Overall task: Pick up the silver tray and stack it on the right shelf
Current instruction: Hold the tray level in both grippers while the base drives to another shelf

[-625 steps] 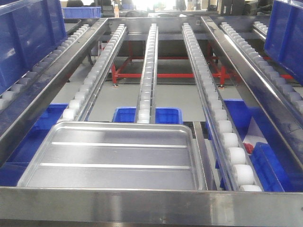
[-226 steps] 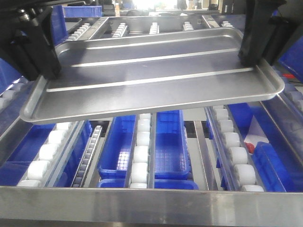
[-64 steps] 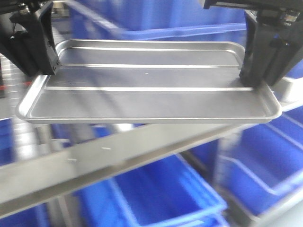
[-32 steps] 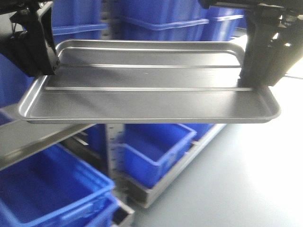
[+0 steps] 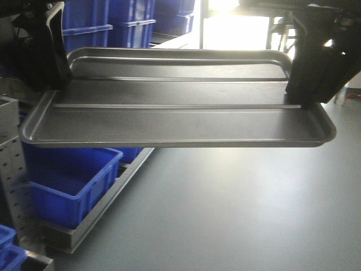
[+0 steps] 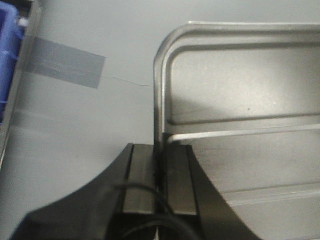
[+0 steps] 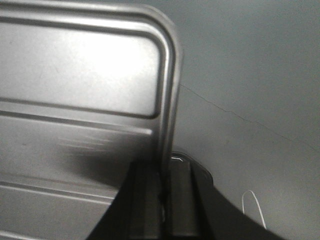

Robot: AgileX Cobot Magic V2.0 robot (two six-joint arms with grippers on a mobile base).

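— What is the room like?
— A plain grey floor (image 5: 242, 220) fills most of the front view, with hard white light (image 5: 231, 11) coming in at the back. On the left a blue bin (image 5: 73, 186) sits on the low base of a rack (image 5: 11, 169), whose perforated post stands at the frame edge. Behind it is a stack (image 5: 127, 22) of more blue bins.
— Anything on the floor itself?
— A strip of grey tape (image 6: 65, 62) shows in the left wrist view, and a thin crack (image 7: 225, 112) runs across the right wrist view.
— And the tray?
— The tray (image 5: 175, 113) hangs in the air above the floor, clear of the rack, roughly level and open side up. Its long axis runs left to right across the front view, and its two ridges run the same way.
— How is it held?
— By its short ends. The left gripper (image 6: 159, 175) pinches the left end's rim, one finger inside the tray and one outside. The right gripper (image 7: 162, 195) does the same at the right end. Each bites the rolled rim between the ends of the two ridges.
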